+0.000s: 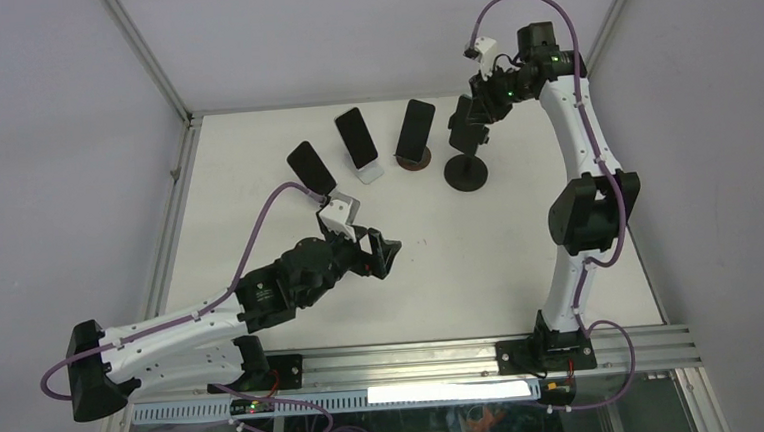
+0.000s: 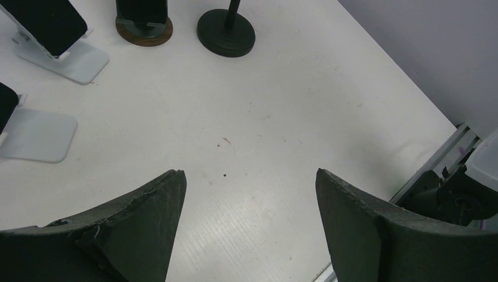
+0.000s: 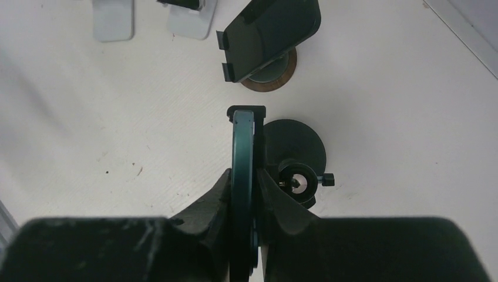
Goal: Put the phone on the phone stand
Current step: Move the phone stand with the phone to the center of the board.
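My right gripper (image 1: 479, 108) is shut on a teal-edged phone (image 3: 242, 158), seen edge-on in the right wrist view, with one finger on each face. The phone (image 1: 462, 123) is held upright at the top of the black round-based phone stand (image 1: 466, 174). Its far end meets a black clip (image 3: 246, 111), and the stand's base (image 3: 296, 141) and pole joint (image 3: 296, 182) lie just right of it. My left gripper (image 1: 385, 254) is open and empty over bare table in the middle (image 2: 249, 176).
Three other phones rest on stands along the back: on a white stand at the left (image 1: 310, 167), on a second white stand (image 1: 356, 137), and on a brown-based stand (image 1: 416, 129). The table's right edge and metal rail (image 2: 452, 147) are far from my left gripper.
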Motion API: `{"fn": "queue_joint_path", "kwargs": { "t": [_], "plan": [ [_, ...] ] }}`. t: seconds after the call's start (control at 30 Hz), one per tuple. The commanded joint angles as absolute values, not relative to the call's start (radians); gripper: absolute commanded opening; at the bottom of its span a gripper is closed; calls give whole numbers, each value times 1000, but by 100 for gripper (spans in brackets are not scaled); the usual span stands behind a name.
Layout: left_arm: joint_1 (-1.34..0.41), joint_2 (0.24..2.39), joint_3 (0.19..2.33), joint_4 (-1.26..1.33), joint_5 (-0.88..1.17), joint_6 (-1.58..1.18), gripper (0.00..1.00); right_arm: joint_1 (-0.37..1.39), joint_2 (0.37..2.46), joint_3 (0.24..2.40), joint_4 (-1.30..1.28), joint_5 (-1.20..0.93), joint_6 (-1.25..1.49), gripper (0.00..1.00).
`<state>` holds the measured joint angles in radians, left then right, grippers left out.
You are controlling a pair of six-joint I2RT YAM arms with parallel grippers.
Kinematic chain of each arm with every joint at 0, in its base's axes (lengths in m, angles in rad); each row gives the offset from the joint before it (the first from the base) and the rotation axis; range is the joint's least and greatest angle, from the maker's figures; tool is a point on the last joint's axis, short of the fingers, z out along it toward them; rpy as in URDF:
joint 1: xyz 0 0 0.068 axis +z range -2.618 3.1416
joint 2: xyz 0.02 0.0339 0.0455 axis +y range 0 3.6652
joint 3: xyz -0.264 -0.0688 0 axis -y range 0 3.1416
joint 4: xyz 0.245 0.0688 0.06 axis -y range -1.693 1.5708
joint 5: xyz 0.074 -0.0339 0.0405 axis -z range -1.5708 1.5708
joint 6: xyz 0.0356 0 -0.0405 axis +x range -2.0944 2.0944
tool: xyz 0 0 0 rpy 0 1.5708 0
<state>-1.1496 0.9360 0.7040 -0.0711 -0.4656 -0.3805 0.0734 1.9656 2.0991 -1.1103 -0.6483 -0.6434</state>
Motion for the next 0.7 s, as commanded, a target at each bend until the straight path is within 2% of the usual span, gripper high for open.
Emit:
{"fn": "queue_joint_path", "kwargs": {
  "t": [0.0, 0.27, 0.4, 0.53, 0.67],
  "plan": [
    [-1133, 906, 695, -69, -448, -398, 83, 68, 1970, 2166, -1037, -685, -609, 25],
    [-1125, 912, 735, -78, -398, -410, 82, 66, 1887, 2134, -1058, -686, -601, 48],
    [-1123, 931, 815, -144, -320, -417, 83, 55, 1805, 2094, -1069, -672, -581, 66],
    [-1103, 939, 878, -182, -269, -401, 90, 23, 1702, 2029, -1075, -671, -580, 79],
    [-1044, 921, 918, -211, -205, -396, 95, -8, 1606, 1969, -1096, -676, -589, 86]
  ]
}}
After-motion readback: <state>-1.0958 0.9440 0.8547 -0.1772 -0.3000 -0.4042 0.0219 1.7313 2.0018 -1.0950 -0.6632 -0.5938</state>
